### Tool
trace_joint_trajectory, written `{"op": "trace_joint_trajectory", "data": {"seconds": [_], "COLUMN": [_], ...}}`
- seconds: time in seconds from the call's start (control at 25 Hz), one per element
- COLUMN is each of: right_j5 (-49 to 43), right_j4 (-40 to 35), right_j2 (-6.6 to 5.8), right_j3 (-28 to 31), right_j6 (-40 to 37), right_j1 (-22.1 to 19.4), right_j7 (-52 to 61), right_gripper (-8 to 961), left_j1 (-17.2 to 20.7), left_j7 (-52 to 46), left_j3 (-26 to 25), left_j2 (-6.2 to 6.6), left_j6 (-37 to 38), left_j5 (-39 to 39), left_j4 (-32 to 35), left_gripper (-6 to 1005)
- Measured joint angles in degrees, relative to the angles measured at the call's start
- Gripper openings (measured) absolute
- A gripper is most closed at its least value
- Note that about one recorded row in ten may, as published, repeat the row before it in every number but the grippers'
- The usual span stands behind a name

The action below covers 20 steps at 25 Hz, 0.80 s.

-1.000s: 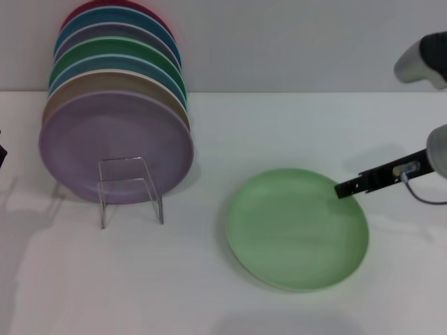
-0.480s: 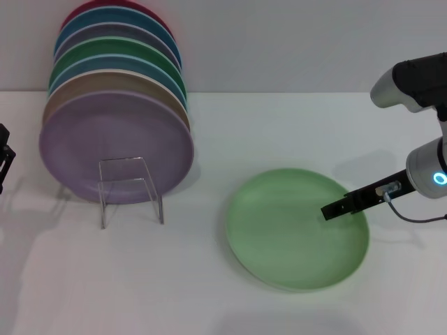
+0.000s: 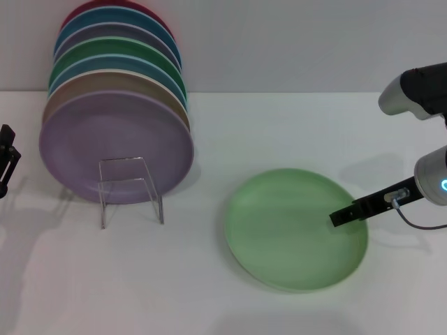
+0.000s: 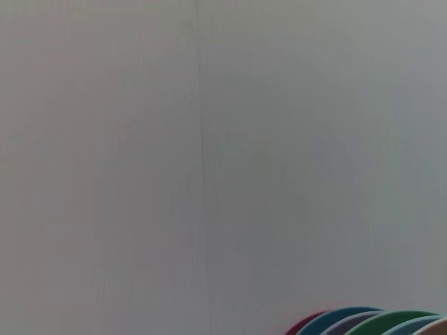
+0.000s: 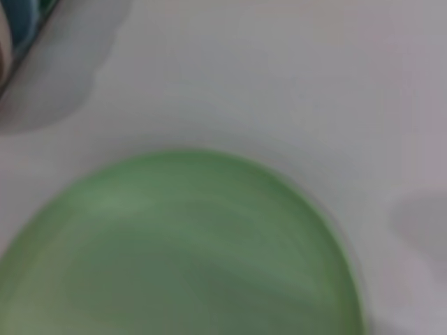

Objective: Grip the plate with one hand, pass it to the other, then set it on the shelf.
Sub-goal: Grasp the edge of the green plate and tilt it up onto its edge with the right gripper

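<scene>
A: Where is your pincer?

B: My right pincer (image 3: 338, 218) reaches low over the near rim of the light green plate (image 3: 290, 230); whether it is spread, I cannot tell.

A: And beyond it?

B: The plate lies flat on the white bench (image 3: 279, 132), bare room all round. Far across stands the wire shelf (image 3: 130, 187), propping stacked plates (image 3: 115, 132). My left pincer (image 3: 5, 157) waits past those.

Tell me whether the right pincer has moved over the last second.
Yes. The right pincer has come lower and inward over the plate, which lies where it was.
</scene>
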Motion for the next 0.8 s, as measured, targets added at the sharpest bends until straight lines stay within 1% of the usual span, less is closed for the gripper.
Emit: {"op": "trace_joint_trajectory", "data": {"seconds": [0.28, 0.8], "right_j5": [-1.1, -1.1], "right_j4": [-0.7, -4.9], "right_j2": [0.10, 0.08], "right_j3": [-0.3, -0.5], "right_j6": [-1.3, -3.8], "right_j1": [0.0, 1.6], "right_j7": [-0.1, -0.1], "right_gripper": [798, 711], "left_j1": [0.0, -0.4], "left_j7": [0.0, 0.0], "left_j3": [0.0, 0.8], "left_j2": [0.00, 0.00], "left_j6": [0.0, 0.0], "left_j5": [0.2, 0.0], "left_j4": [0.0, 0.0], "left_gripper": [736, 726]}}
